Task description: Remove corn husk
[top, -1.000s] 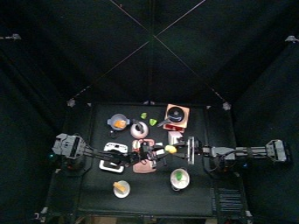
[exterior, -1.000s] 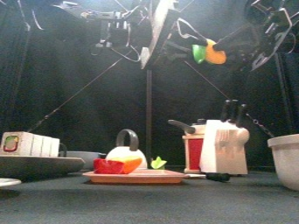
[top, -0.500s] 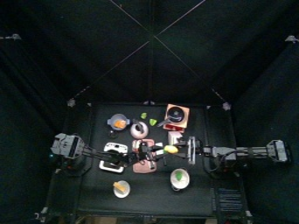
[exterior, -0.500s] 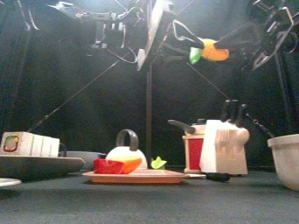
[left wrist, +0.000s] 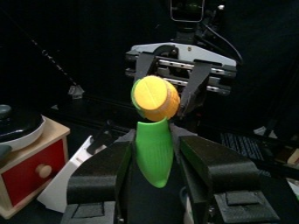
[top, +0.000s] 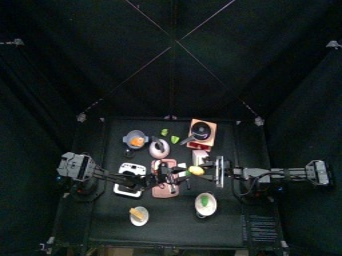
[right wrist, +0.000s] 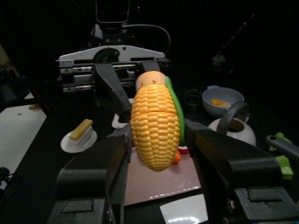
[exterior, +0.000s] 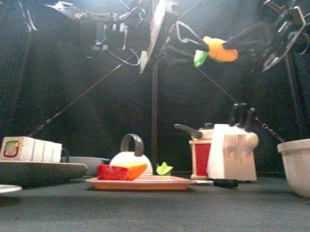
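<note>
— What's closing this pen in?

— Black curtains [top: 80,60] are hanging on every side, running down to the small black table [top: 107,205] in the middle. Thin cords [top: 201,30] are crossing overhead, stretching out toward the corners.

— And the light?

— A bright glare [exterior: 182,11] is shining down from above in the front view, washing pale over the folds behind.

Both pincers, left [left wrist: 152,171] and right [right wrist: 158,166], face each other, raised, clamped.

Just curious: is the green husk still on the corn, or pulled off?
Partly on: a piece of green husk lies along one side; the yellow cob is bare at the other.
</note>
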